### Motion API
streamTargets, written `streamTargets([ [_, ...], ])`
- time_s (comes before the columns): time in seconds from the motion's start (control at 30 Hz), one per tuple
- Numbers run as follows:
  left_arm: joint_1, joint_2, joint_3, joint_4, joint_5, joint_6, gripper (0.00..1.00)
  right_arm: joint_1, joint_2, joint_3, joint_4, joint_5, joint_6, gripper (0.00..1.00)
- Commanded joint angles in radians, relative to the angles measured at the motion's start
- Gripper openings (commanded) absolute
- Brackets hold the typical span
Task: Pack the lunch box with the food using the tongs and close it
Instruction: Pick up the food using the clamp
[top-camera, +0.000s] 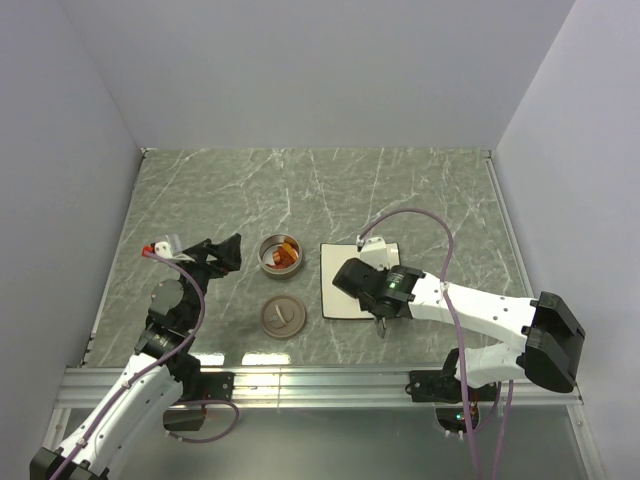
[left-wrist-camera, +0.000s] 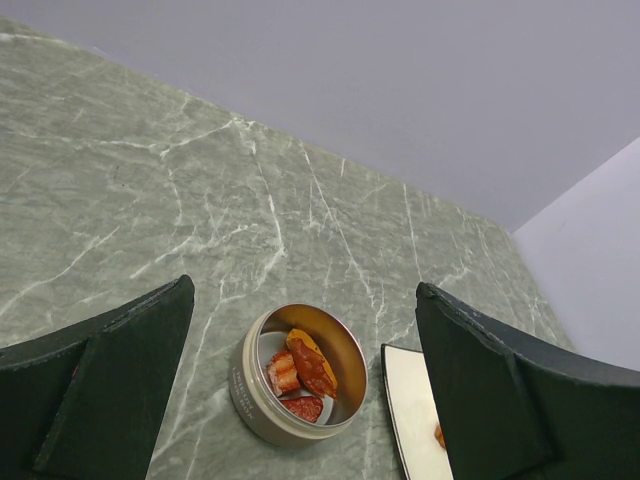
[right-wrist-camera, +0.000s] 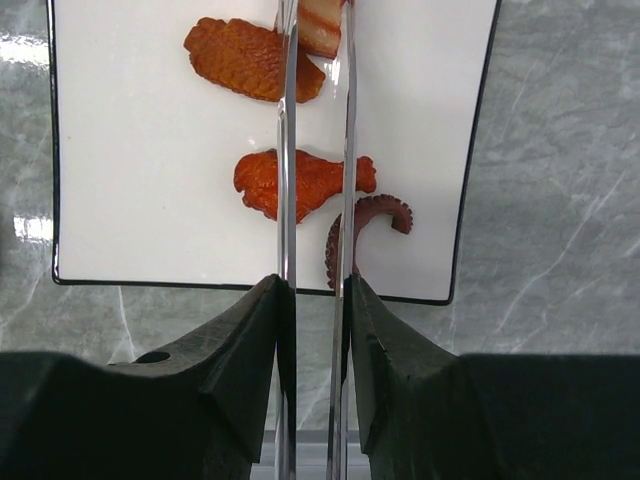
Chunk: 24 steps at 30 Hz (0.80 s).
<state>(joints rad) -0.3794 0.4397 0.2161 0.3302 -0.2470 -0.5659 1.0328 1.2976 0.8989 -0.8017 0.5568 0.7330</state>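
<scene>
Lying closest to the arms' bases, the lid sits flat on the table, handle up, apart from the lunch box, which stands open just beyond it with a few orange and dark red pieces of food heaped inside. To its right the white square plate carries more: a drumstick-shaped piece, a curled dark red tentacle just beside it, and a flat orange slice farther on. The right pincer is clenched on the tongs, pressing both thin arms close together. Their long axis runs straight out from the fingers across the plate, passing over the drumstick and tentacle, tips pointing toward a pale-and-orange piece at the far side; whether they pinch it I cannot tell. Left of the lunch box, the left pincer hangs released, jaws wide, aimed at the tin.
</scene>
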Motion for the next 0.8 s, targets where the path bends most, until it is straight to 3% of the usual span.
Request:
streamTargets([
  [0.0,-0.003,-0.012,-0.007,0.02,0.021,-0.008,0.99,-0.008,-0.015,0.078,-0.016,0.063,-0.015,0.38],
  [0.37,-0.004,-0.006,-0.007,0.023,0.022,-0.008,0.99,-0.007,0.025,0.199,-0.021,0.075,-0.072,0.37],
  [0.77,-0.003,0.005,-0.004,0.024,0.017,-0.006,1.0,0.064,0.218,0.451,0.071,0.02,-0.219,0.35],
])
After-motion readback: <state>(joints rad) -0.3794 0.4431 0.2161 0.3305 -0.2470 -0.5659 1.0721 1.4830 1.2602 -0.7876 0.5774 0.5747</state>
